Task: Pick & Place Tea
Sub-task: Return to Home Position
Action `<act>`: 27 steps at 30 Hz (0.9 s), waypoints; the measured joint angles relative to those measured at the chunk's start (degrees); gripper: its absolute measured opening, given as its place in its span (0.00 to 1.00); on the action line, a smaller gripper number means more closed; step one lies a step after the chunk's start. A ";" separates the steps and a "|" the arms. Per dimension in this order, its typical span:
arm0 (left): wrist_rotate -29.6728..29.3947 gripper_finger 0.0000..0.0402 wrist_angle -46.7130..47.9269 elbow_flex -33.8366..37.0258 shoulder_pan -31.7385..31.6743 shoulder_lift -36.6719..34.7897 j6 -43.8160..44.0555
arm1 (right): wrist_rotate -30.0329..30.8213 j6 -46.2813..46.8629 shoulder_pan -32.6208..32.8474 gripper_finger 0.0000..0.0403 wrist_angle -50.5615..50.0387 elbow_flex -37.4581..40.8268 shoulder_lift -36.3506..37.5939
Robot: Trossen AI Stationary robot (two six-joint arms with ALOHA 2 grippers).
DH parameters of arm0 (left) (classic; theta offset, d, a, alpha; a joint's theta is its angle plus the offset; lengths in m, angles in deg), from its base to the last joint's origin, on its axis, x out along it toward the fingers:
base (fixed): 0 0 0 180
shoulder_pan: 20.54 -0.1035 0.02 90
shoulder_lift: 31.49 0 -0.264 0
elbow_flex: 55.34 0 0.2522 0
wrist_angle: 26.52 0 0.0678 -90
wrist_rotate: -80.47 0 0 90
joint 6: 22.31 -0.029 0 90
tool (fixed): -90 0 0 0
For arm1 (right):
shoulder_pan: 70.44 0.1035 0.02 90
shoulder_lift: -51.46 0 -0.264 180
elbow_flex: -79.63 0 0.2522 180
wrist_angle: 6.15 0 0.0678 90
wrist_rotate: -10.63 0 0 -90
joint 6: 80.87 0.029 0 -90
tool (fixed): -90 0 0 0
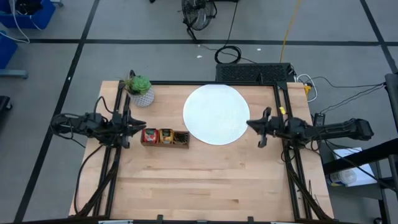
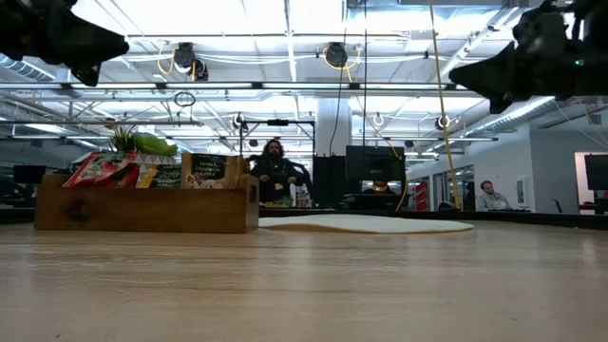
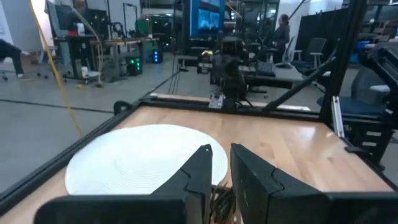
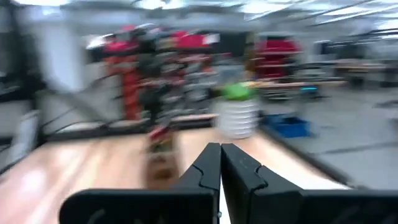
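Surface (image 1: 205,180): pale wood, my two arms stationed at its left and right edges.
White disc (image 1: 216,114): far centre; no sachet shows on it, so I judge the sorting finished.
Wooden tray (image 2: 142,214): just left of the disc, within easy reach of my left arm.
Tea (image 2: 100,169): stands in the tray, red sachets in the left compartment, orange-yellow in the middle, darker ones on the right.
Left pincer (image 3: 221,152): narrow, holding nothing, raised just left of the tray, arm folded and level.
Right pincer (image 4: 220,148): fingers pressed together, empty, raised at the disc's right edge, pointing left.
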 joint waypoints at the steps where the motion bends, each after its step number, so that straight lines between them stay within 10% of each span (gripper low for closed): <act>1: -0.12 0.16 -0.02 0.00 0.00 0.00 0.20 | -2.69 -0.24 0.01 0.00 -1.53 0.01 0.60; 6: -0.17 0.16 0.12 0.00 0.00 0.04 1.18 | -14.44 -0.46 0.06 0.00 -3.90 0.08 2.71; 27: -0.39 0.16 0.22 0.00 0.00 0.04 3.35 | -14.50 5.51 0.04 0.00 -6.22 0.23 2.94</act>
